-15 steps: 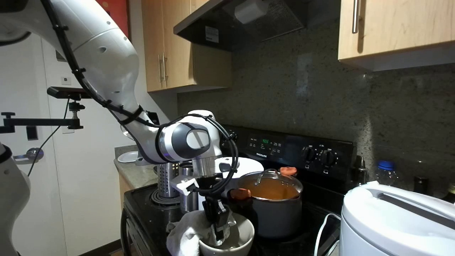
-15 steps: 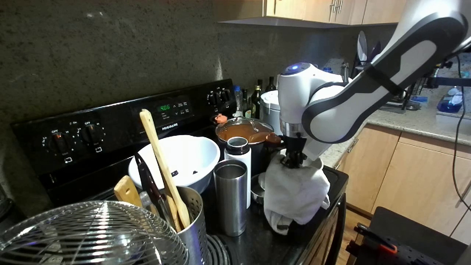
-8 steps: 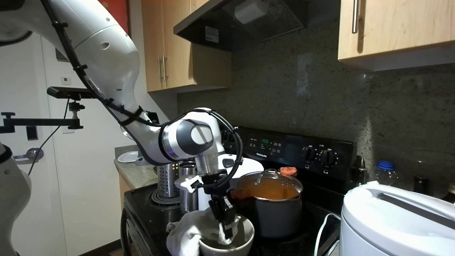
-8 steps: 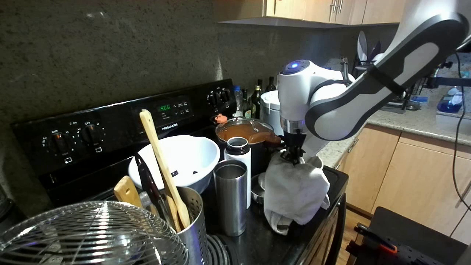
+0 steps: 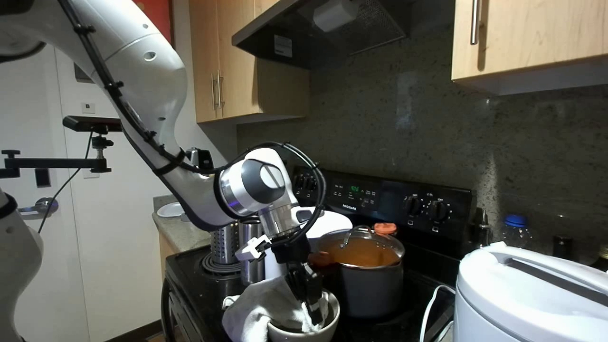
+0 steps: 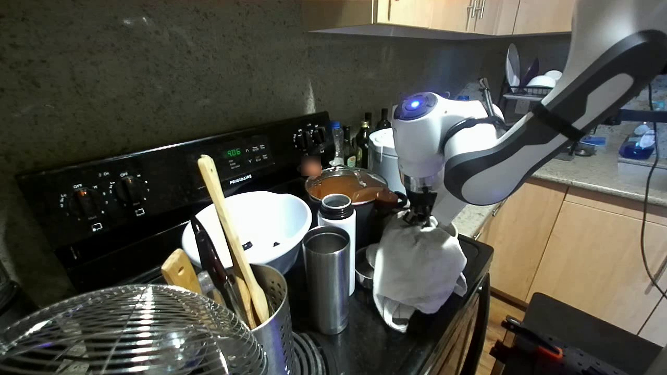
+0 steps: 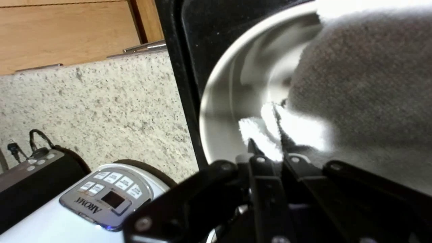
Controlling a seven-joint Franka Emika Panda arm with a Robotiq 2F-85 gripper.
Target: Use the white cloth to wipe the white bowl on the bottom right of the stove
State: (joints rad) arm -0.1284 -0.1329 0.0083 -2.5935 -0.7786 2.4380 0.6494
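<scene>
Inside bowl, cloth pinched by end effector

At the lower centre of the wrist view the gripper has its fingers drawn nearly together — glare and shadow make the exact gap hard to judge. In an exterior view the arm slopes from the upper left down to a bent wrist near mid-frame; below that, the gripper leans, its tips toward the lower right. A blue light glows atop the wrist in an exterior view.
</scene>
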